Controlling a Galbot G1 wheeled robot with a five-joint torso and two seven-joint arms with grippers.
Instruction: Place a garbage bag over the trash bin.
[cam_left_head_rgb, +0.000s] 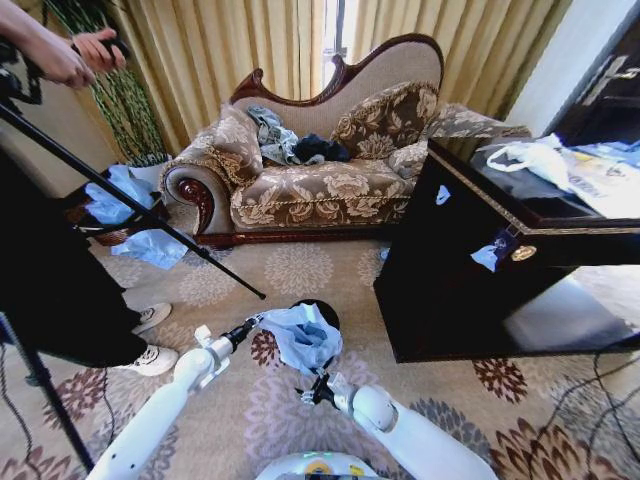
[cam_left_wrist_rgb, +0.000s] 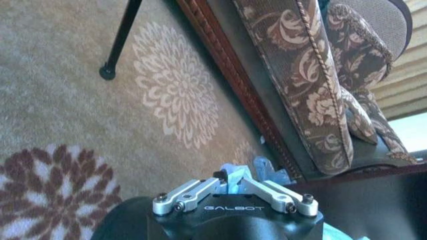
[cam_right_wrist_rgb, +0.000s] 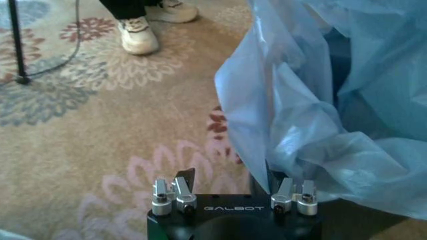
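Head view: garbage bag (cam_left_head_rgb: 305, 337) bunched over trash bin (cam_left_head_rgb: 322, 309) on carpet, low centre. Left tool (cam_left_head_rgb: 256, 322) at bag's 9 o'clock, pinching its edge. Right tool (cam_left_head_rgb: 316, 388) at 6 o'clock, spread, bag between fingers. Risk: thin film slips, mouth collapses off rim.

A floral-patterned carpet (cam_left_head_rgb: 300, 270) is covering the floor and carrying the trash bin (cam_left_head_rgb: 322, 312), which is standing on it with the pale blue garbage bag (cam_left_head_rgb: 303, 337) bunched over its top. An ornate sofa (cam_left_head_rgb: 310, 170) and a dark cabinet (cam_left_head_rgb: 470, 270) are standing on the same carpet behind the bin. A crumpled blue plastic sheet (cam_left_head_rgb: 150, 247) is lying on it near the sofa's left end, and a black tripod leg (cam_left_head_rgb: 180, 235) is resting its foot on the carpet between that sheet and the bin.
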